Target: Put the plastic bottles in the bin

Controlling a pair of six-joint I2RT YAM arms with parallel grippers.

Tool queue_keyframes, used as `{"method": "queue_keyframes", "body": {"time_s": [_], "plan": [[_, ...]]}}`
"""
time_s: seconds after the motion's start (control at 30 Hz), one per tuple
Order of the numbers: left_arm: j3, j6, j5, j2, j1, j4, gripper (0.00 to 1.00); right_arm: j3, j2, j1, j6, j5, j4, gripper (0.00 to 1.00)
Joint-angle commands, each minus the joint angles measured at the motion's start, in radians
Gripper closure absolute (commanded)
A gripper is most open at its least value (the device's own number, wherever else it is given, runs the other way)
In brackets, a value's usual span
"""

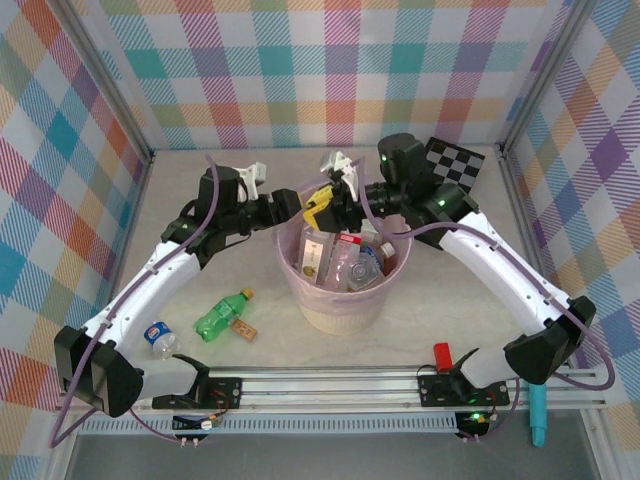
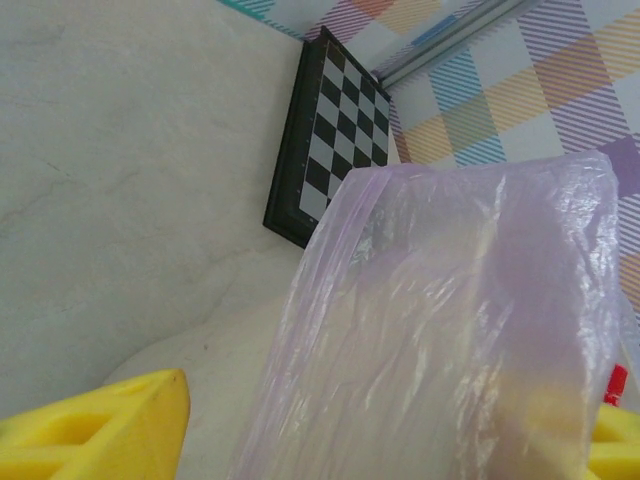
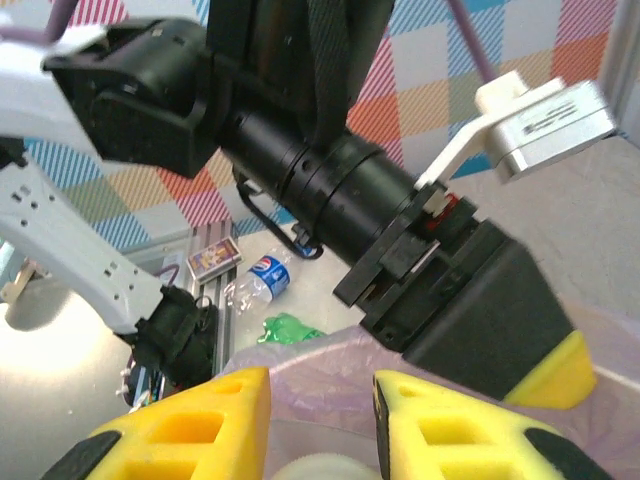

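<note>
Drop-off over the bin: right gripper is closed on a pale round object, likely a bottle top; left gripper stands apart astride the pink liner, gripping nothing; next comes release, then fetching the green bottle on the table

Bottles in bin, two outside.

Robotics lab test cell, not a home: the bin sits on a pale table boxed in on 3 sides by plaid-print panels held in bare alu frame posts. Behind the bin, to its right, lies a flat b/w checkerboard. In front of the bin, at the table's near edge, runs a metal rail w/ 2 robot arms bolted on.
</note>
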Motion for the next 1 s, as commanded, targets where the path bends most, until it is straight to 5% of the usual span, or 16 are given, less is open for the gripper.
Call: {"method": "queue_keyframes", "body": {"time_s": [0.0, 0.43, 0.77, 0.97], "plan": [[-0.021, -0.027, -0.053, -0.011, -0.008, 0.056, 0.34, -0.084, -0.001, -0.005, -0.149, 0.023, -0.013, 0.90], [0.022, -0.021, -0.070, 0.018, -0.014, 0.038, 0.35, -0.162, 0.035, -0.006, -0.196, 0.111, -0.089, 0.87], [0.220, 0.153, -0.208, 0.036, 0.000, -0.281, 0.29, 0.185, 0.127, -0.017, -0.027, 0.187, -0.218, 0.70], [0.240, 0.180, -0.227, 0.025, 0.018, -0.324, 0.27, 0.138, 0.129, -0.096, 0.173, 0.285, -0.221, 0.66]]}}
